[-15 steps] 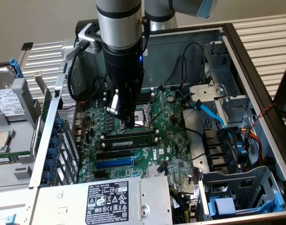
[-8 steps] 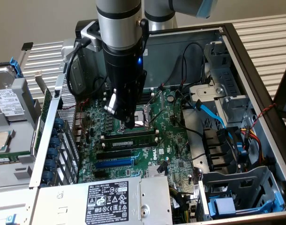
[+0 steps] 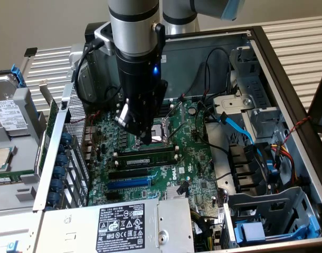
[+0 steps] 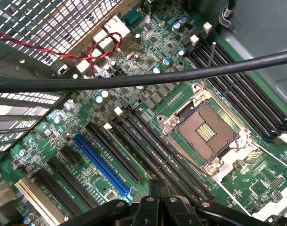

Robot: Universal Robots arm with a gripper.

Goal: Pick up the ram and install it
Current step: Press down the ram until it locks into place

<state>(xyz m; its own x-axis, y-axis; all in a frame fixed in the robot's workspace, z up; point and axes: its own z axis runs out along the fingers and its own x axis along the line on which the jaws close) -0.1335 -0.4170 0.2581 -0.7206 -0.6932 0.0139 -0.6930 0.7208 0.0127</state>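
Grey steel of the open computer case (image 3: 287, 79) frames everything from where I stand, with the green motherboard (image 3: 192, 158) lying flat inside it and the arm coming down over the middle. Under the arm is the bare processor socket (image 3: 166, 134), and just in front of it, on the side of the blue slot (image 3: 128, 183), the ram (image 3: 150, 156) stands on edge along one of the long black slots. It looks level and lined up with the slot. The claw (image 3: 142, 138) is clenched, with nothing visibly between its tips, and it hangs right over the stick near the middle; I can't tell whether it touches. To my eye this is the seating stage. Done well, the closed tips would bear straight down on the top edge, centred on the stick's length so both ends sink together, without drifting toward the socket's exposed contacts
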